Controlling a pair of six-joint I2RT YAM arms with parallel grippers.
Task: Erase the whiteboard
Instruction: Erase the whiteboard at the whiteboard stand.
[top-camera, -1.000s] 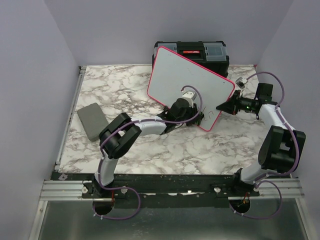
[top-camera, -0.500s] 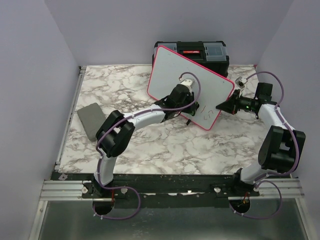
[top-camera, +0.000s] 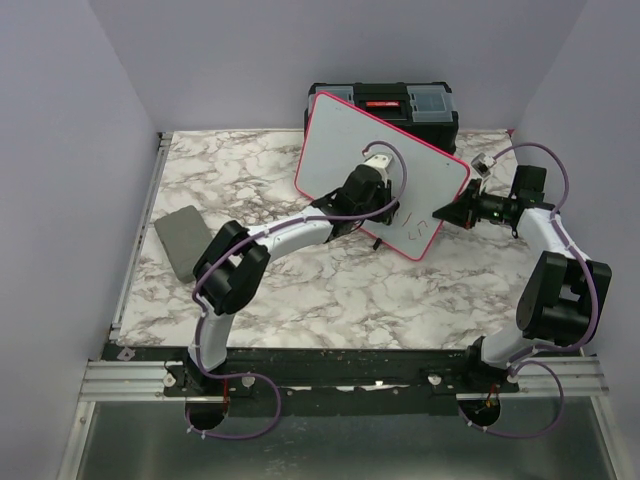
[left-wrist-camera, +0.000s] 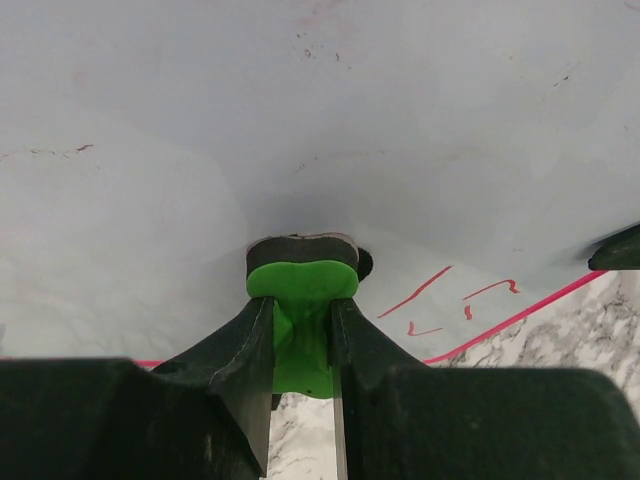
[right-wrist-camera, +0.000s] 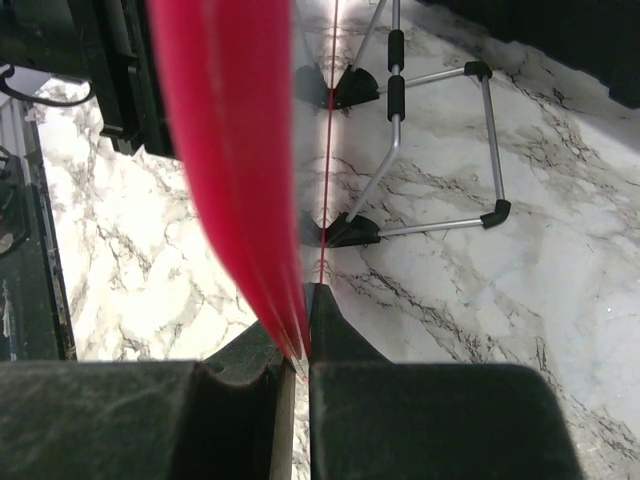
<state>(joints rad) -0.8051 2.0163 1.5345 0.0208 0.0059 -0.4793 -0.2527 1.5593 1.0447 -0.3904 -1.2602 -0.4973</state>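
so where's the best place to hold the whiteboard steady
Its pink rim on the right edge, coming from the right: the board stands tilted, so only the thin rim is narrow enough to pinch. The right hand grips it there.

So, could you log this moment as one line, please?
left hand: shut on green eraser, pad against whiteboard | right hand: shut on whiteboard rim | red writing: partly wiped

From my remote seat, the left gripper (left-wrist-camera: 301, 322) clamps a green eraser (left-wrist-camera: 302, 282), its dark pad against the whiteboard (left-wrist-camera: 320, 120), beside red marks (left-wrist-camera: 415, 293).
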